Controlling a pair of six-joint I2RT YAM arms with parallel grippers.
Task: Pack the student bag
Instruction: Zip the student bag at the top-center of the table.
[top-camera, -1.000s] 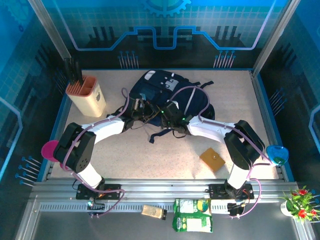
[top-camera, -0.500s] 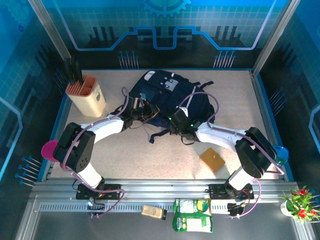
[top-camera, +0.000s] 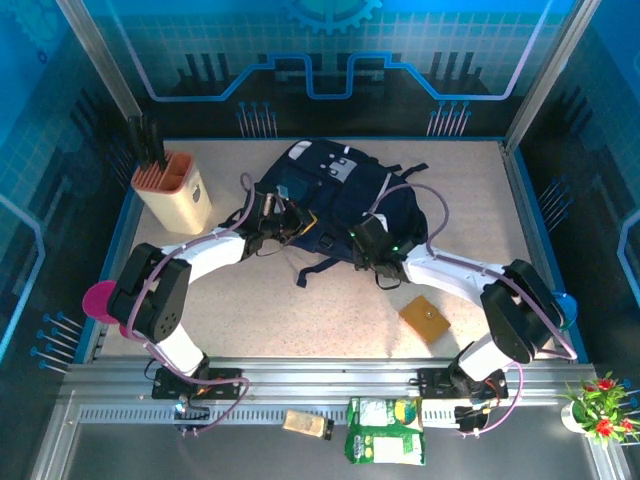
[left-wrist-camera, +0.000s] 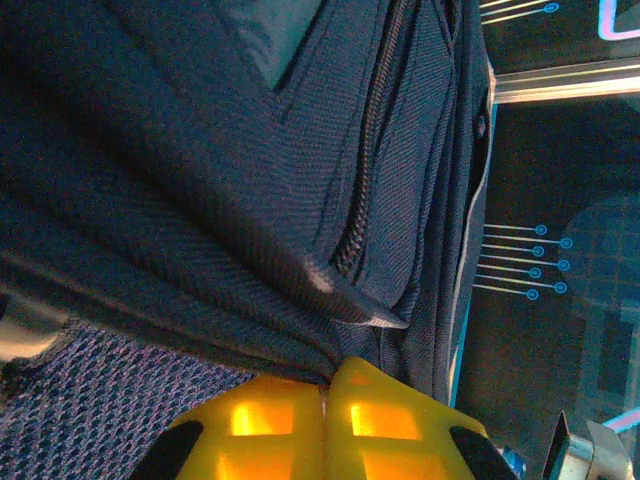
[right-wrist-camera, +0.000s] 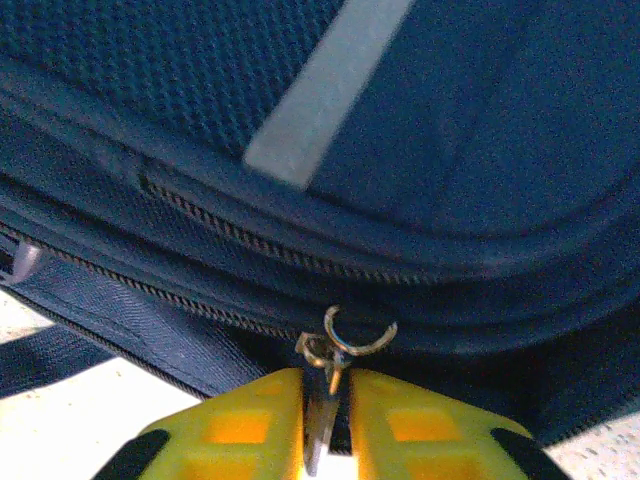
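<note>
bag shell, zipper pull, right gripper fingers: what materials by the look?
student bag: woven synthetic fabric, probably nylon or polyester, matte; the weave and a mesh-textured panel show.
zipper pull: metal, going by the shiny silver ring and tab.
Right gripper's fingers: yellow plastic, smooth, looks faintly translucent; exact type unclear.

The bag (top-camera: 330, 190) lies in the middle of the table (top-camera: 250, 310), toward the back. The holder (top-camera: 172, 192) stands at the back left, well apart from the bag. The box (top-camera: 425, 318) lies in front of the bag, to the right. The left gripper (top-camera: 295, 222) is at the bag's left side. The right gripper (top-camera: 358, 243) is at its front edge. Two packets (top-camera: 385, 430) lie on the ledge (top-camera: 150, 450) before the arms.
</note>
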